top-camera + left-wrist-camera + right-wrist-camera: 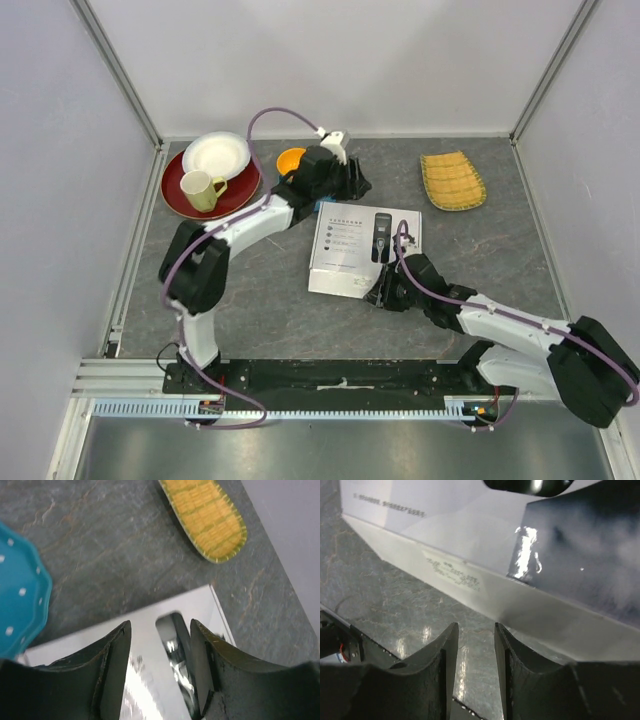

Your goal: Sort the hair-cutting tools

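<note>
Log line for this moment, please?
box closed | left gripper open by box far edge | right gripper open by box near edge | nothing held

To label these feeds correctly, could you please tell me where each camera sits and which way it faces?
Top external: above, behind the bases, looking down on the table; both arms show.
Left wrist: over the white box, facing the yellow woven dish; left gripper open.
Right wrist: low at the box's near edge; right gripper open.
Shared: box, all views.
</note>
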Robot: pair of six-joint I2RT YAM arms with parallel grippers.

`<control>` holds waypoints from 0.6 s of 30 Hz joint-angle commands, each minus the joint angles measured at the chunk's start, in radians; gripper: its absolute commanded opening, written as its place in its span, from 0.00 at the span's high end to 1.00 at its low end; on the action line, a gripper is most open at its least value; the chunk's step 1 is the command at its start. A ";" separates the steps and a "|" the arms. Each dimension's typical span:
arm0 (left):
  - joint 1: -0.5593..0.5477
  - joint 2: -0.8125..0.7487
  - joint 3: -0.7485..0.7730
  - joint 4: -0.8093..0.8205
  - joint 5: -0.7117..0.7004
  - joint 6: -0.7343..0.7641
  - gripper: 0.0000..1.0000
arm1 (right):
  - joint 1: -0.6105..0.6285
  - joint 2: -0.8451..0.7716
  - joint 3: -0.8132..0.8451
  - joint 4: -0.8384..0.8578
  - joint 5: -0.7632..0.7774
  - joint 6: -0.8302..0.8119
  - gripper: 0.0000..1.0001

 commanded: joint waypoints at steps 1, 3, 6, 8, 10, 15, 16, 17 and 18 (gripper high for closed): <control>0.006 0.175 0.192 -0.014 0.013 0.002 0.42 | 0.006 0.071 -0.018 0.166 0.077 0.055 0.58; 0.012 0.227 0.259 -0.020 0.019 -0.006 0.42 | 0.006 0.097 -0.017 0.168 0.108 0.061 0.58; 0.019 0.311 0.336 -0.023 0.025 -0.014 0.41 | 0.006 0.109 -0.024 0.174 0.137 0.078 0.58; 0.020 0.377 0.391 -0.044 0.031 -0.027 0.41 | 0.006 0.106 -0.035 0.165 0.163 0.087 0.58; 0.023 0.420 0.419 -0.055 0.051 -0.046 0.41 | 0.006 0.099 -0.055 0.162 0.183 0.101 0.58; 0.023 0.503 0.445 -0.080 0.103 -0.055 0.41 | 0.000 0.091 -0.090 0.156 0.241 0.107 0.57; 0.025 0.510 0.442 -0.080 0.147 -0.054 0.43 | -0.006 0.093 -0.095 0.154 0.247 0.108 0.57; 0.023 0.519 0.437 -0.080 0.178 -0.052 0.44 | -0.009 0.091 -0.100 0.156 0.254 0.110 0.57; 0.023 0.519 0.434 -0.104 0.204 -0.049 0.46 | -0.014 0.089 -0.106 0.156 0.261 0.110 0.57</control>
